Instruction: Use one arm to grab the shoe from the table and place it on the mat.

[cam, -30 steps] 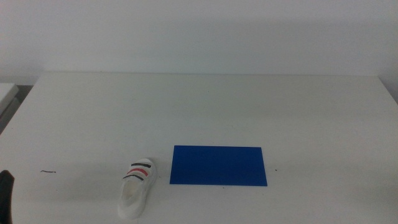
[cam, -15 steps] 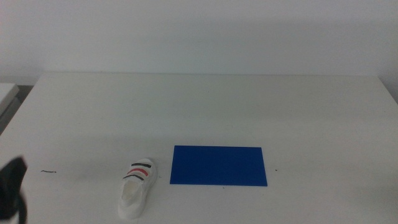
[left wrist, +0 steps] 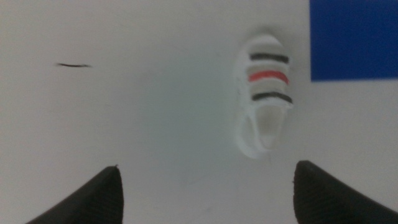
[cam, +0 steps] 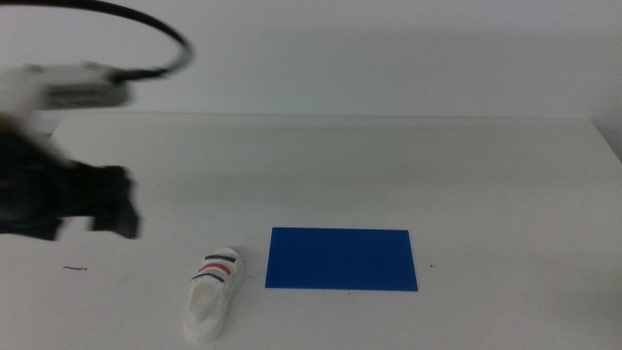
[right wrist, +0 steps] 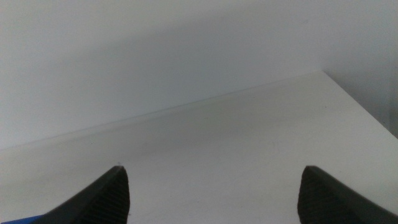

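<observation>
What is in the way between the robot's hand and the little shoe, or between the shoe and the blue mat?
Nothing visible. The left gripper hangs open above the table, to the left of the shoe, with only bare table between them. The mat lies right beside the shoe with a narrow clear strip between. The right gripper waits off to the side.

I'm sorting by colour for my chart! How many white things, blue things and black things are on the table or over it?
White: 1, the shoe
Blue: 1, the mat
Black: 2, the left tool above the table, and a thin squiggle beside the shoe
Total: 4
</observation>
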`<state>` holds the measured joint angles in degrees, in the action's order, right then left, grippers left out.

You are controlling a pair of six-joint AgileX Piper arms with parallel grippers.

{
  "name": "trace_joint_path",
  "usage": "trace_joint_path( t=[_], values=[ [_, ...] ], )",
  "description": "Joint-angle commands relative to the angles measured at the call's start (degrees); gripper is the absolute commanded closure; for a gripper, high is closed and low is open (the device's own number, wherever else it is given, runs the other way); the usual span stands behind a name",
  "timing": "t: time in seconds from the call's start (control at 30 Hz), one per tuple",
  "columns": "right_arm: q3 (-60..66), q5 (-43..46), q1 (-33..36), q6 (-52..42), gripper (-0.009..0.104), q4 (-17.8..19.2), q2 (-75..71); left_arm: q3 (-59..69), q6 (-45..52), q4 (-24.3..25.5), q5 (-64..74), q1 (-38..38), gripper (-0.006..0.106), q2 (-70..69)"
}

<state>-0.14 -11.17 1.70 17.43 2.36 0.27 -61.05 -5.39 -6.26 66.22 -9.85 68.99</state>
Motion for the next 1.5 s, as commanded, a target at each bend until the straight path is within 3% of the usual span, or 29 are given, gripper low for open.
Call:
trace_joint_path(
  t=[0.0,0.2,0.67,0.77,0.87,1.03,1.13,1.27,1.47],
  values=[
    [0.14,0.49,0.10,-0.20,0.016,0.42,-0.27,-2.20,-5.79,2.57,0.27,-5.28,0.007,5.62],
    [0.14,0.49,0.10,-0.20,0.016,0.42,-0.27,-2.68,-9.84,4.77,-6.81,-13.65,0.007,16.87],
    [0.14,0.49,0.10,-0.20,0.016,0.42,-0.27,-2.68,-9.32,3.27,-18.33,-13.64,0.009,34.24],
    [0.14,0.49,0.10,-0.20,0.016,0.42,-0.27,-2.68,-7.53,1.96,-18.33,-13.64,0.019,35.30],
    [0.14,0.49,0.10,-0.20,0.016,0.42,-0.27,-2.57,-6.69,0.64,-18.09,-13.64,0.037,35.58],
    [0.14,0.49,0.10,-0.20,0.016,0.42,-0.27,-3.83,-6.59,-2.01,-14.47,-13.78,0.078,35.27],
    [0.14,0.49,0.10,-0.20,0.016,0.42,-0.27,-10.61,-8.70,0.39,-7.26,-16.53,0.096,35.31],
    [0.14,0.49,0.10,-0.20,0.016,0.42,-0.27,-25.10,-12.67,5.17,2.05,-21.13,0.102,39.81],
    [0.14,0.49,0.10,-0.20,0.016,0.42,-0.27,-44.80,-13.26,4.94,3.74,-27.19,0.102,52.10]
  ],
)
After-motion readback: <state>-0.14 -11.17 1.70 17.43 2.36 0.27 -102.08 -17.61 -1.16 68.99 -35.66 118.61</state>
